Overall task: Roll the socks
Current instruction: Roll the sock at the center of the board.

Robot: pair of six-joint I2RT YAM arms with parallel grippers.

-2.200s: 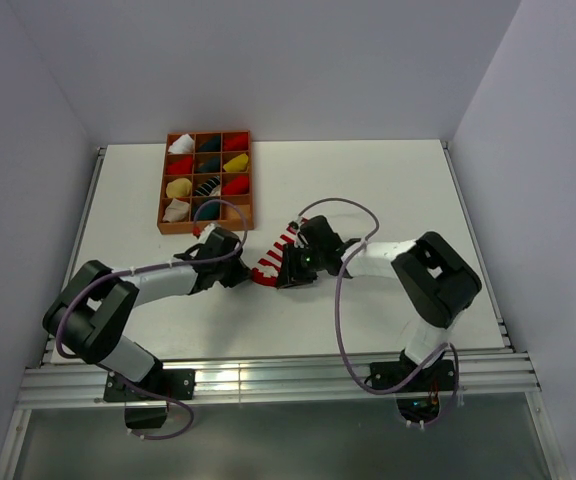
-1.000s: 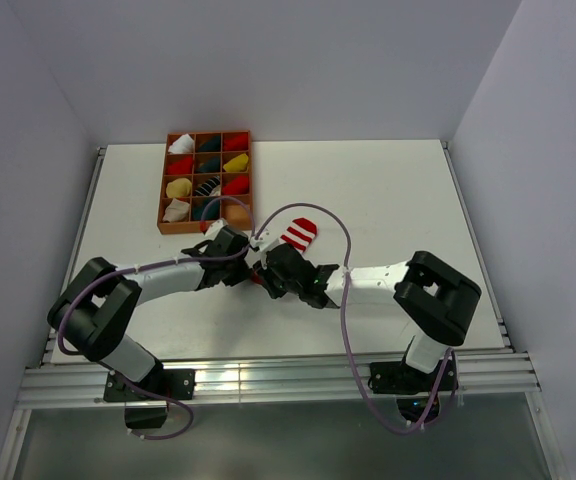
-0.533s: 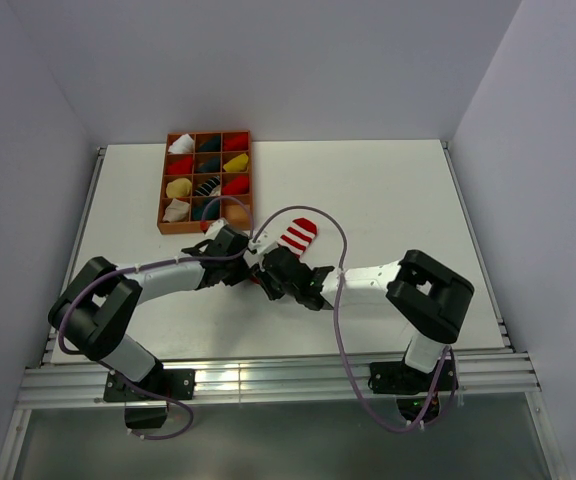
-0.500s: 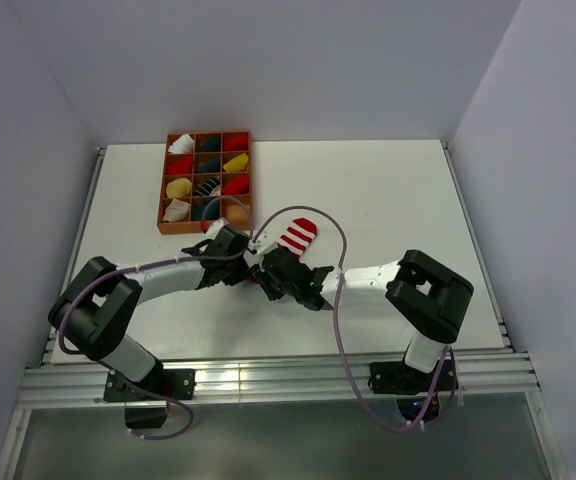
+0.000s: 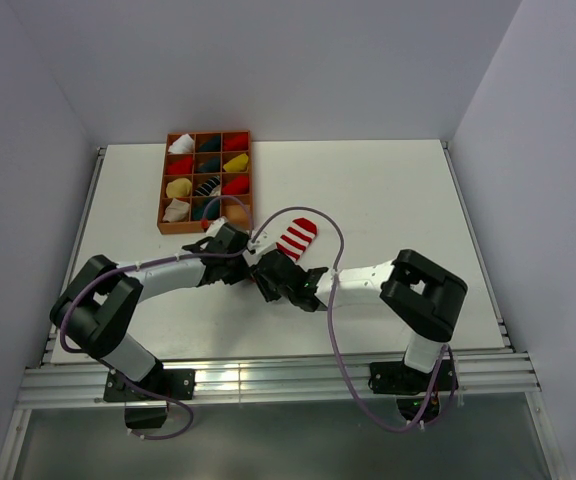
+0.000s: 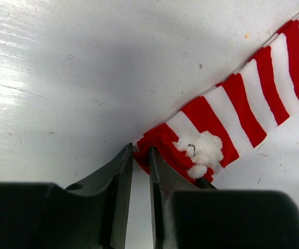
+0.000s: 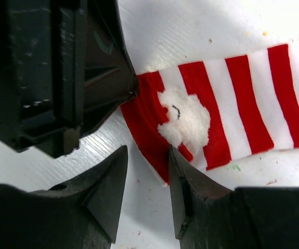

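The red-and-white striped sock [image 5: 295,237] lies flat on the table, toe to the upper right, cuff to the lower left. Its cuff carries a fluffy white Santa patch [image 6: 201,150]. My left gripper [image 5: 251,260] is shut on one cuff corner of the sock [image 6: 253,98], jaws almost together [image 6: 140,150]. My right gripper [image 5: 270,273] is open [image 7: 147,150], and the cuff's other corner on the sock [image 7: 243,104] lies between its tips, against the right finger. The left gripper's fingers [image 7: 113,78] show there too. The beige and dark green socks are in the tray's front row.
An orange compartment tray [image 5: 162,196] with rolled sock bundles in red, yellow, white and dark colours stands at the back left, just behind the left gripper. Both arms meet near the table's middle, their cables looping over it.
My right gripper has moved left off the middle of the sock to its cuff end, beside the left gripper. The sock's toe now shows. The left gripper has barely moved.
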